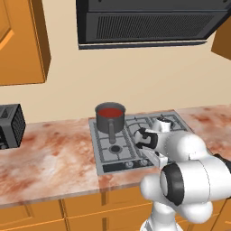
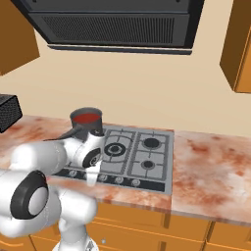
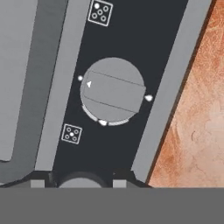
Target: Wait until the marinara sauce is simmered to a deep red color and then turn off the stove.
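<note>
The stove (image 1: 135, 140) sits in the counter (image 1: 49, 158), with the sauce (image 1: 110, 112), deep red in its pan (image 1: 110, 121), on the stove's back-left burner. At the stove's front strip a knob (image 3: 113, 89) lies straight ahead of the gripper (image 3: 78, 177), whose jaws are open.

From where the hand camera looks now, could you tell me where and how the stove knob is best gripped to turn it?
Grip the raised straight bar across the round knob, one finger on each long flat side, coming straight down onto its face. The bar gives parallel faces to pinch, while the round rim would likely slip. The gripper is open, so it wouldn't need opening first.
</note>
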Robot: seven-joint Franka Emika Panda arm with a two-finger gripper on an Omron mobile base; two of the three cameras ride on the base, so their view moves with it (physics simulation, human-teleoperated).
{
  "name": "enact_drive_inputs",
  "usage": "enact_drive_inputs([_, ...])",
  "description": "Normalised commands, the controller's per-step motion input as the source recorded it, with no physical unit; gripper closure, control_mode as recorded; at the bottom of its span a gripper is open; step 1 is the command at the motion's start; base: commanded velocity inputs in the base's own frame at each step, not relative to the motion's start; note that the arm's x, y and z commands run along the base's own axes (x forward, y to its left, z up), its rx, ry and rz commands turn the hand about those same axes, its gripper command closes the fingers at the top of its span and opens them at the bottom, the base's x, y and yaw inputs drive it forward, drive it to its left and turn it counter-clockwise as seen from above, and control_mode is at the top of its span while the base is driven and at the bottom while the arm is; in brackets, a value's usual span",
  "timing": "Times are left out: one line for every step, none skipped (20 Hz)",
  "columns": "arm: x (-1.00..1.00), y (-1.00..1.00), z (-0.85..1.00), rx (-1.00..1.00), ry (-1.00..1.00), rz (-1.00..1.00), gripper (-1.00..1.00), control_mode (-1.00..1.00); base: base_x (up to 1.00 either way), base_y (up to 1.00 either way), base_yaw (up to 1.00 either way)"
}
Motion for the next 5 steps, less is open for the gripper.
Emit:
enact_drive_inputs([-0.36, -0.24, -0.19, 0.0, 0.05, -0.55, 1.0, -1.0, 0.0, 0.0, 0.0])
enact_drive_inputs([-0.09, -0.04, 0.0, 0.0, 0.0, -0.39, 1.0, -1.0, 0.0, 0.0, 0.0])
enact_drive_inputs([0.0, -0.11, -0.01, 0.01, 0.06, -0.02, 1.0, -1.0, 0.0, 0.0, 0.0])
enact_drive_inputs([0.0, 0.0, 0.0, 0.0, 0.0, 0.0, 1.0, -1.0, 0.0, 0.0, 0.0])
enact_drive_inputs([0.0, 0.0, 0.0, 0.0, 0.0, 0.0, 1.0, -1.0, 0.0, 0.0, 0.0])
